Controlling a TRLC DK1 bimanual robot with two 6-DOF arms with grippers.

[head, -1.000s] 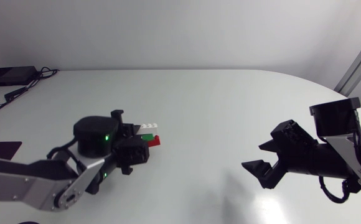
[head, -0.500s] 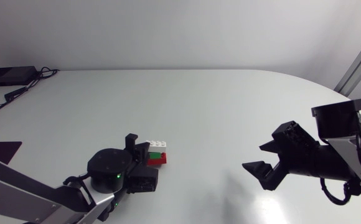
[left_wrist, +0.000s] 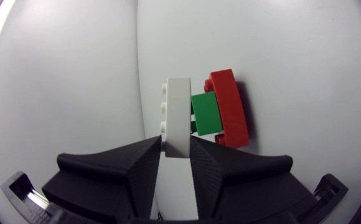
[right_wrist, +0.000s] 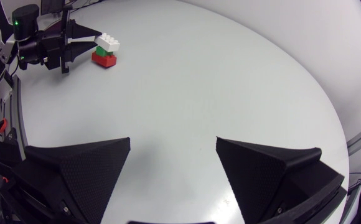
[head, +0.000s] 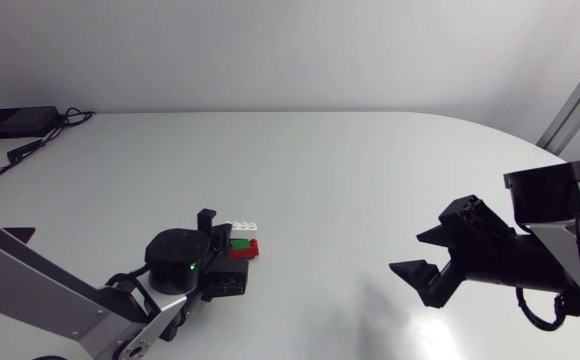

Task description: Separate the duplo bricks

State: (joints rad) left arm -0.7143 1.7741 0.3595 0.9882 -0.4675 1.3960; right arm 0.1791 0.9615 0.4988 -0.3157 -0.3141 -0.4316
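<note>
In the lower left of the head view, the left gripper (head: pixel 224 231) pinches the near end of the white brick (left_wrist: pixel 179 106), one finger on each side. That brick is plugged onto the green brick (left_wrist: pixel 205 112), and the green one onto the red brick (left_wrist: pixel 230 106), so the stack is in one piece, left of centre on the table (head: pixel 350 170). Nothing looks separated yet, and both joints are left to pull apart. At the right edge the right gripper (head: pixel 410 252) hangs spread and empty, well apart from the stack.
</note>
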